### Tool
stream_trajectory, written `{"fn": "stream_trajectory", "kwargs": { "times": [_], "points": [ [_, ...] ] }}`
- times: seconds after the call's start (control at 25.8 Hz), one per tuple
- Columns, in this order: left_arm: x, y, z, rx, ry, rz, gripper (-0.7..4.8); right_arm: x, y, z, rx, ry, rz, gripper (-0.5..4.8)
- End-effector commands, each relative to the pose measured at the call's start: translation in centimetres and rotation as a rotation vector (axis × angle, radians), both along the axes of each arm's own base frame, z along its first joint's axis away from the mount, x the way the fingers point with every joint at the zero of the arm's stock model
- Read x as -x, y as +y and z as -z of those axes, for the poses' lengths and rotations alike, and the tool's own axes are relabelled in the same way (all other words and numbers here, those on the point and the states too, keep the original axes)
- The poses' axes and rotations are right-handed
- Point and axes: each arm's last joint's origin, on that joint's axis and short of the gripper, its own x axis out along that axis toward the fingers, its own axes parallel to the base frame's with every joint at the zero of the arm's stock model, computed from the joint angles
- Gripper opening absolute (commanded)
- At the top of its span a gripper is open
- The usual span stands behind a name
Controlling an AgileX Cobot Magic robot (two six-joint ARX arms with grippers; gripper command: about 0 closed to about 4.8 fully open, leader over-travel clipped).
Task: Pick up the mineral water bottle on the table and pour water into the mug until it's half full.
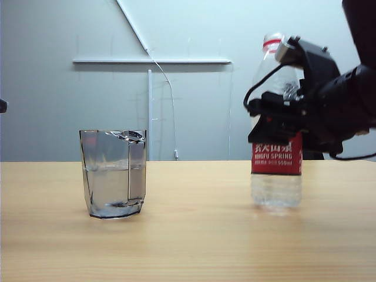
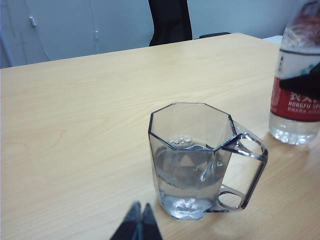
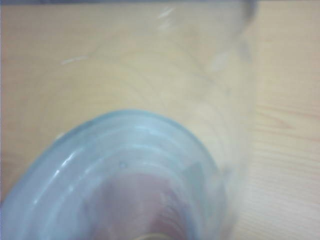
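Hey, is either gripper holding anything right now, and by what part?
Cannot tell. The right gripper surrounds the upright mineral water bottle above its label; actual contact isn't visible. The left gripper, shut, holds nothing.

The mineral water bottle (image 1: 277, 176) is standing upright toward the right side of the tabletop (image 1: 194, 235), with the right tool (image 1: 276, 126) sitting around its middle, just above the red label; whether its jaws are pressing the bottle cannot be told. The mug (image 1: 113, 174) is standing well apart toward the left, holding water (image 1: 108, 188) to about half its height. The left tool is only partly showing.
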Motion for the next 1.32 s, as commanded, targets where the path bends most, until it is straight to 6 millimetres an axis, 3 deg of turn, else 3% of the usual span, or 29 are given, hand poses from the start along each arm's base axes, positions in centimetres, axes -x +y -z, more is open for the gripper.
{"fn": "stream_trajectory", "kwargs": {
  "times": [0.04, 0.19, 0.31, 0.5, 0.7, 1.32],
  "points": [
    [-0.2, 0.3, -0.2, 0.01, -0.01, -0.029, -0.02, -0.2, 0.2, -0.4, -0.025, -0.04, -0.011, 2.48],
    [-0.5, 0.8, -0.2, 0.01, -0.011, -0.095, -0.02, -0.2, 0.3, -0.2, -0.028, -0.032, -0.037, 2.83],
    [-0.7, 1.4, -0.2, 0.01, -0.011, -0.164, -0.02, -0.1, 0.3, -0.2, -0.032, -0.027, -0.063, 3.83],
    [-0.8, 1.7, -0.2, 0.009, -0.011, -0.191, -0.02, -0.1, 0.4, -0.1, -0.032, -0.018, -0.077, 4.79],
    [-0.9, 1.8, -0.2, 0.009, -0.011, -0.209, -0.02, 0.3, 0.1, 0.0, -0.011, 0.02, -0.076, 4.79],
    [-1.1, 2.4, -0.2, 0.009, -0.012, -0.267, -0.02, 5.6, -2.6, -1.1, -0.087, 0.014, -0.161, 4.79]
  ]
}}
